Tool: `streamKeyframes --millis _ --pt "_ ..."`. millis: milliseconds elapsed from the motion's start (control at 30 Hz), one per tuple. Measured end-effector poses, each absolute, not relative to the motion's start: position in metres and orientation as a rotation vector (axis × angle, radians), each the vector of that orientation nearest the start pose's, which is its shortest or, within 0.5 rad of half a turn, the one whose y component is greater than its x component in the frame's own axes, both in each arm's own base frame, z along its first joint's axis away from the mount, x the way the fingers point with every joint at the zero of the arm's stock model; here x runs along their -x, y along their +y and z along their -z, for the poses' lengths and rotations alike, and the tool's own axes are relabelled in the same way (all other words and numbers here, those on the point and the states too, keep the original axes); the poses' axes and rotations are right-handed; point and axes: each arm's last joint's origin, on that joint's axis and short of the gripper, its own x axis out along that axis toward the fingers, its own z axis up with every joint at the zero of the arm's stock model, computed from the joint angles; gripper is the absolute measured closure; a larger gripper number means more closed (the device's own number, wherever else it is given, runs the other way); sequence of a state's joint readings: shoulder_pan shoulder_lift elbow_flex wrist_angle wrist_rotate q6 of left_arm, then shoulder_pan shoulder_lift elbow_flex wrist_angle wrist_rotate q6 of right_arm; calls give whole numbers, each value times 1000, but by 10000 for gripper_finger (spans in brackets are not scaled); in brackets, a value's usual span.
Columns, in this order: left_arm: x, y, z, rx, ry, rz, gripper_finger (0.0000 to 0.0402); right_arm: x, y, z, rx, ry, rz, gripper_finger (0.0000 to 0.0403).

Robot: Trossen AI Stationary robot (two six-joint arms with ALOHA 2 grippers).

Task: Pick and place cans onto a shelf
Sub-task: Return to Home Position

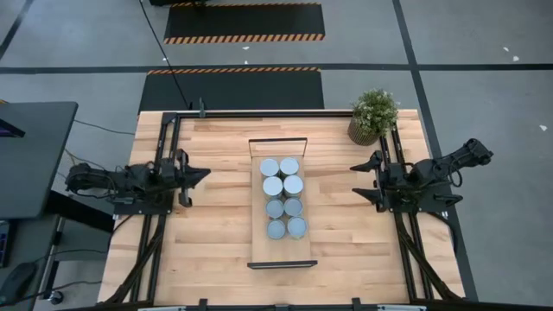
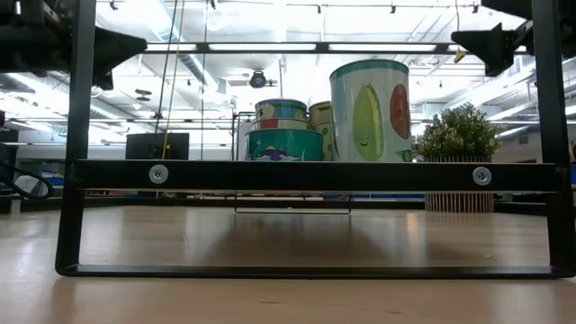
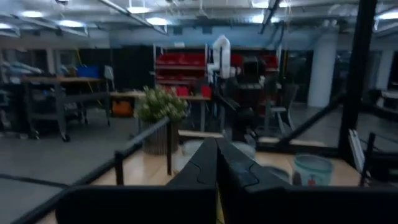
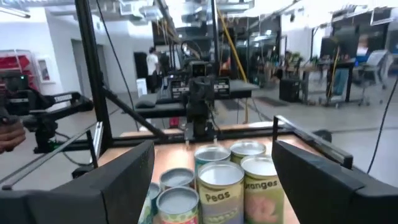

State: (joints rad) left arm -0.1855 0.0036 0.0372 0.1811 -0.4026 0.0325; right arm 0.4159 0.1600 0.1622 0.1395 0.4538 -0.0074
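Start at your right end effector point(image 1: 354, 180). Its fingers are spread wide with nothing between them, and it hangs above the counter point(image 1: 216, 233), off to one side of the shelf point(image 1: 281, 252) and clear of it. Your left end effector point(image 1: 206, 174) sits on the opposite side, facing it, with its fingers pressed together on nothing. It too is apart from the shelf.

Between the two end effectors stand the cans point(image 1: 273, 186). There are eight, in two rows of four along the board, all with lids up and neighbours close together. Straight ahead of the right end effector, the nearest are the Peas can point(image 4: 219, 186) and the Oranges can point(image 4: 261, 186). From above, none shows on the counter itself, and neither end effector touches any.

Beyond the right end effector, toward the counter's far edge, stands a small potted plant point(image 1: 373, 114), out of contact with that arm.

I judge the placing finished, so the step in hand is the retreat to rest. Your next move calls for drawing each arm away from the shelf while keeping the fingertips clear of the black end frames point(image 2: 315, 175) and the outer cans. Close the right fingers if the rest pose wants it. Go slowly, because a brush against a row could topple a tall can.
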Motion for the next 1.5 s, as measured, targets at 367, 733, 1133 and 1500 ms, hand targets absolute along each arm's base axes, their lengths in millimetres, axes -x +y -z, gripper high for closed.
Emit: streamKeyframes --millis 367,733,1133,1500 --pt "-92 -5 -191 -142 -233 -253 398 -92 15 -184 -98 -194 178 71" --pt "-90 -8 -200 -157 -340 -147 398 -90 1 -190 -172 -267 452 71" --pt "-95 -11 -183 -13 -177 -29 385 -89 0 -190 -177 -269 492 71" --pt "-95 -11 -182 -12 -169 -29 388 -89 0 -190 -177 -269 491 71"
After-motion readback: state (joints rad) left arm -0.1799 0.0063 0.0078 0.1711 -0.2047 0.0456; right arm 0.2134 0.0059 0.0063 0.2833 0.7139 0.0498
